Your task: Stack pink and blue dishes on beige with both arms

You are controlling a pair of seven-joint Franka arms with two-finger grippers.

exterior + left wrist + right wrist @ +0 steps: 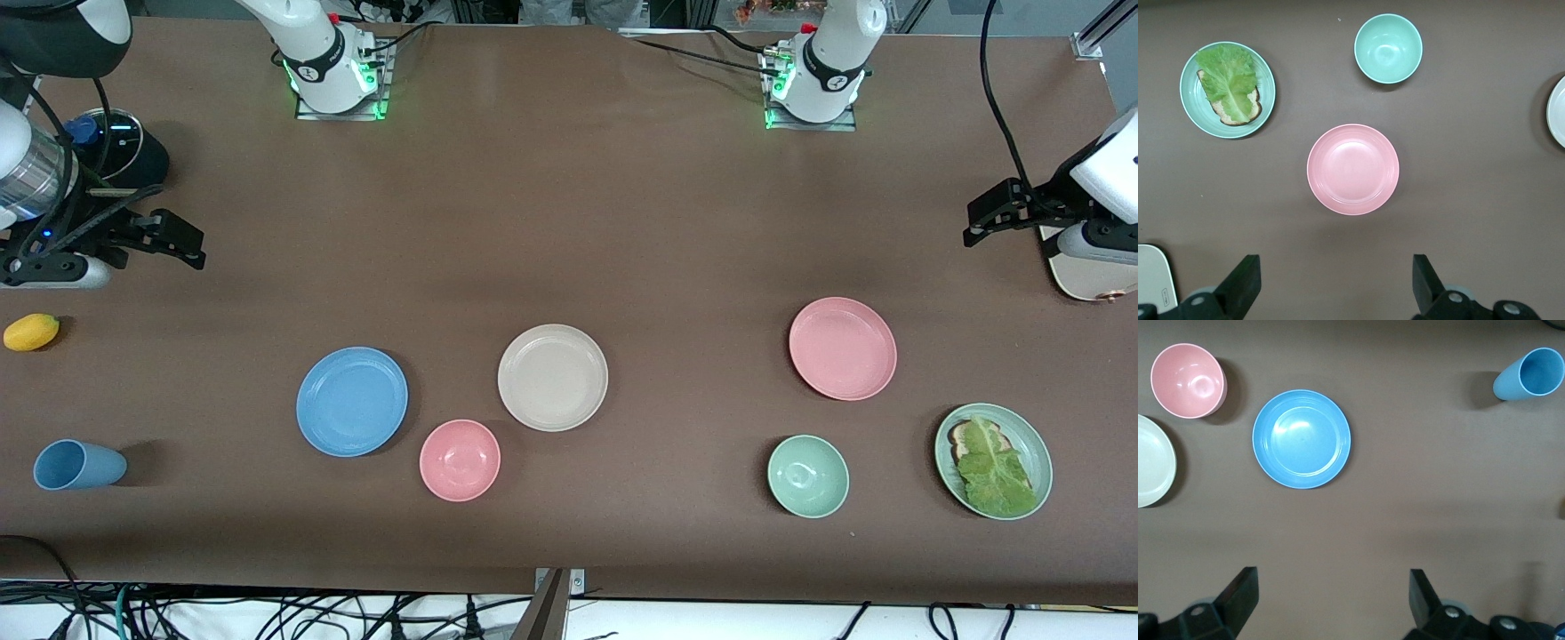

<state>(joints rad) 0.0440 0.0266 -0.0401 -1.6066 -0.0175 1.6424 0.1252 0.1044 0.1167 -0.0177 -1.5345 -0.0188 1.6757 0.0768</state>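
Observation:
Three equal plates lie flat and apart on the brown table. The beige plate (552,377) is in the middle, the light blue plate (352,401) toward the right arm's end, and the pink plate (842,348) toward the left arm's end. My left gripper (971,227) hangs open and empty over bare table at its own end; the pink plate (1353,169) lies ahead of its spread fingers (1245,283). My right gripper (197,249) is open and empty over its own end, with the blue plate (1301,439) in its wrist view. An edge of the beige plate (1151,460) also shows there.
A pink bowl (460,460) sits between the blue and beige plates, nearer the camera. A green bowl (807,476) and a green plate (1022,437) with lettuce lie near the pink plate. A blue cup (78,465) standing upright and a lemon (31,332) are at the right arm's end.

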